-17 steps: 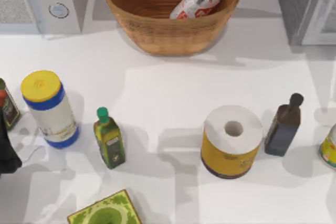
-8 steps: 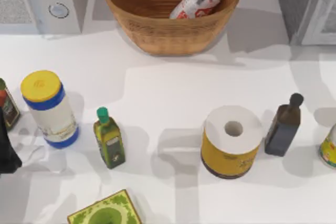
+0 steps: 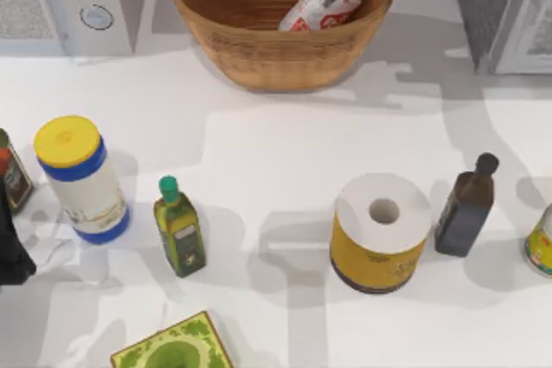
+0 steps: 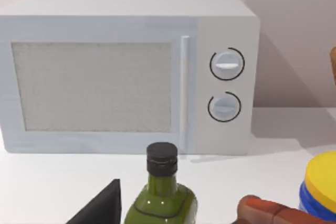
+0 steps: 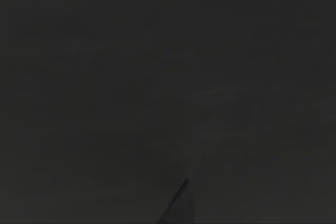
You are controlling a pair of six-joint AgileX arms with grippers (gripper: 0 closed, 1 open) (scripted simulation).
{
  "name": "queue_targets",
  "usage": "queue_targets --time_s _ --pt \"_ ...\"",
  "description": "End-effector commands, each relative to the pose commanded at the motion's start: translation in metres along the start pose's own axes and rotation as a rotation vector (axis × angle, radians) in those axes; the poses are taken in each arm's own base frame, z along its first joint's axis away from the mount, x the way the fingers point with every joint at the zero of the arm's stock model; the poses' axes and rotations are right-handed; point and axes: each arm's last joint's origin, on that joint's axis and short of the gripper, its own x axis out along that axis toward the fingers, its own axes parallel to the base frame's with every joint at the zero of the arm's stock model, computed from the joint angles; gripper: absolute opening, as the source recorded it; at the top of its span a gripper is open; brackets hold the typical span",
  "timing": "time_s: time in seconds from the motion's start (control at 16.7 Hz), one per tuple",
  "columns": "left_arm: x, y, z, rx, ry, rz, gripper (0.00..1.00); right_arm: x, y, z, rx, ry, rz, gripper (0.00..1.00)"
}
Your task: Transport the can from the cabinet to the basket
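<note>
Top view: the white bench (image 3: 276, 161) carries the grey cabinet (image 3: 483, 6) at its far right corner, then the wicker basket (image 3: 283, 19) at far centre. Inside the basket the can (image 3: 321, 0) lies tilted against the right wall. Right wrist view is dark; whether either end effector is open or closed cannot be told.

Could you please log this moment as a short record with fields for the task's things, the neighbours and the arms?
can: lying tilted inside the basket, dull metal top up toward the rim
basket: at the table's far edge, centre
cabinet: far right corner, white-framed door
microwave: far left corner, two knobs
left arm: dark shape at the table's left edge
right wrist view: dark
task state: can already in the basket
</note>
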Motion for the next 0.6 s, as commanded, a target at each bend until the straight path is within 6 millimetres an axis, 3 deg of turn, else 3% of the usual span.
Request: queue_targets --time_s 0.06,0.18,0.48,0.6 --pt "0.0 0.0 0.0 0.0 0.0 0.0 1.0 -0.008 -0.011 0.007 -0.003 -0.024 -0.045 1.0" --pt "0.0 0.0 0.0 0.0 0.0 0.0 1.0 -0.004 -0.01 0.009 -0.001 -0.028 -0.042 1.0" --pt "0.0 0.0 0.0 0.0 0.0 0.0 1.0 0.036 -0.011 0.008 -0.003 -0.023 -0.044 1.0" --pt "0.0 0.0 0.0 0.0 0.0 0.0 1.0 0.042 -0.012 0.007 -0.003 -0.024 -0.045 1.0"
